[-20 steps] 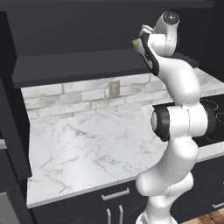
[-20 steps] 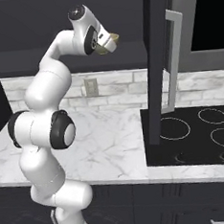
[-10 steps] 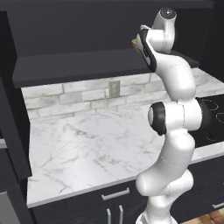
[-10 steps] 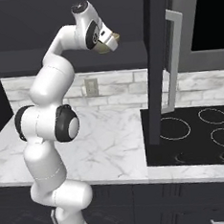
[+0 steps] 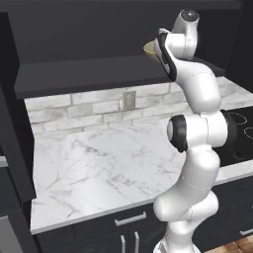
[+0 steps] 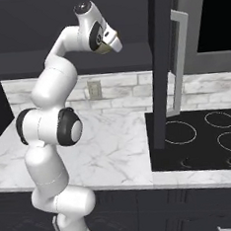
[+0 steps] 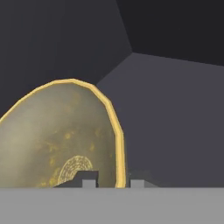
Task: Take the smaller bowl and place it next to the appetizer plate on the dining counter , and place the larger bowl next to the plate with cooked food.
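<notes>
- Your gripper (image 7: pixel 110 183) is open around the rim of the smaller bowl (image 7: pixel 61 140), one finger inside, one outside.
- The bowl is glossy golden-tan, round, mottled inside, with nothing in it.
- It sits up inside the dark wall cabinet (image 5: pixel 89 29), above the white-veined marble worktop (image 5: pixel 108 168).

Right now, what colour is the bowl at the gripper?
Glossy golden-tan with a yellow rim; the smaller bowl shows best in the hand view.

White glossy arm (image 5: pixel 197 148), rounded segments, dark joint rings at elbow and wrist, grey cap on top joint.
</notes>
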Motion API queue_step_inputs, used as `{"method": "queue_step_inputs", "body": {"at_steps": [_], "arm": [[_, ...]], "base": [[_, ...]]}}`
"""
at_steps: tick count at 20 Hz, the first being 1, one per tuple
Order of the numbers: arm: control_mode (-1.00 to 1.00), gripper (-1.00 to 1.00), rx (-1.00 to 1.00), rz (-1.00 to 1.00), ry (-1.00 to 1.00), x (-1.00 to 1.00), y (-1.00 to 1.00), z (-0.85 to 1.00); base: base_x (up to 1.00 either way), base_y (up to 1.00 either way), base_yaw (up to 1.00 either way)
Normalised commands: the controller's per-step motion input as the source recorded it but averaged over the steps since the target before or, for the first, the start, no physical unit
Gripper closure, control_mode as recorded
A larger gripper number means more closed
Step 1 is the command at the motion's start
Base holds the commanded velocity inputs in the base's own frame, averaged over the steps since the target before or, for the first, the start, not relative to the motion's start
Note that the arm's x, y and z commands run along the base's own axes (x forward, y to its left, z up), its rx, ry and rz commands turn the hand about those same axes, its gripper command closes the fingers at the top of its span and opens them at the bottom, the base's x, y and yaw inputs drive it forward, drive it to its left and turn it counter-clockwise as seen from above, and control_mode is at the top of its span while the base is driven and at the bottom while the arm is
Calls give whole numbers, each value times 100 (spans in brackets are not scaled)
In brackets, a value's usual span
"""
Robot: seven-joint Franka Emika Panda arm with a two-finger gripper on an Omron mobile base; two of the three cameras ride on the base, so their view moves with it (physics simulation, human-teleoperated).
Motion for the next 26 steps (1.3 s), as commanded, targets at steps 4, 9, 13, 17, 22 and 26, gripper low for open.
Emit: {"method": "queue_step_inputs", "body": {"at_steps": [4,9,13,17,22,26], "arm": [[-100,100,0,0,0,-16,0,-22],[-100,100,0,6,0,-53,18,-1],[-100,100,0,13,0,-68,46,0],[-100,100,0,15,0,-98,46,0],[-100,100,0,17,0,-100,42,0],[-100,100,0,17,0,-100,25,0]], "base": [[0,0,0],[0,0,0],[0,0,0],[0,0,0],[0,0,0],[0,0,0]]}}
